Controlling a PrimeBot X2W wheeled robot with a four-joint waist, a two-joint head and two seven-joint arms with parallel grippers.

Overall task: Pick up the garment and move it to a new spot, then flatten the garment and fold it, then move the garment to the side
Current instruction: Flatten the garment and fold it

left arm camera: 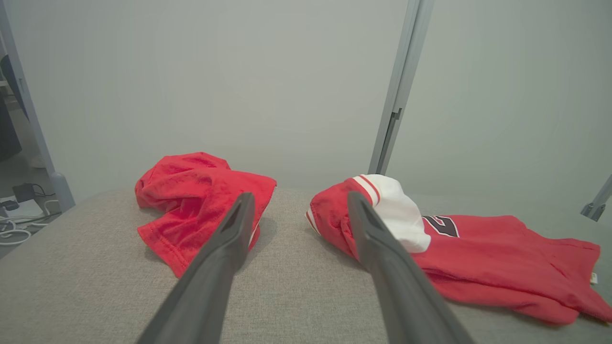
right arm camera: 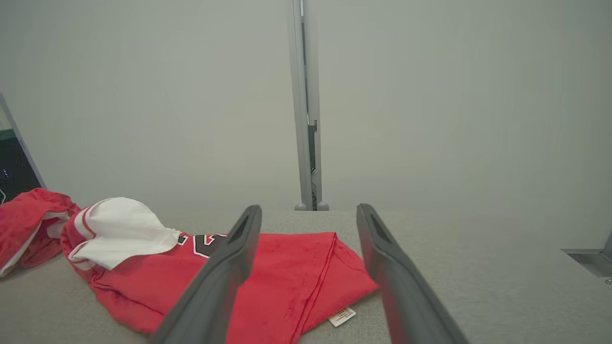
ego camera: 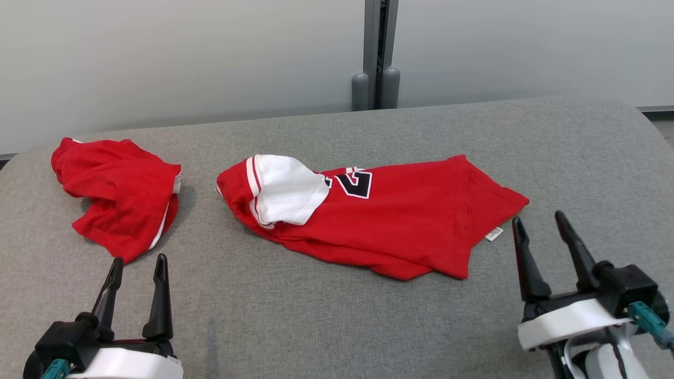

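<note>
I see both claws released and empty: left gripper (ego camera: 139, 260) near the crumpled red garment (ego camera: 121, 195), right gripper (ego camera: 538, 218) just beside the red jersey (ego camera: 400, 221).

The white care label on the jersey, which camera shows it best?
The right wrist view: the care label lies closest and largest, by the jersey hem. The head view shows it as a small white tag; the left wrist view, a sliver at the picture's right edge.

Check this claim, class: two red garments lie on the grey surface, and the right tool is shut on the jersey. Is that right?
No: the head view shows the right tool open and empty beside the jersey. The rest holds.
</note>
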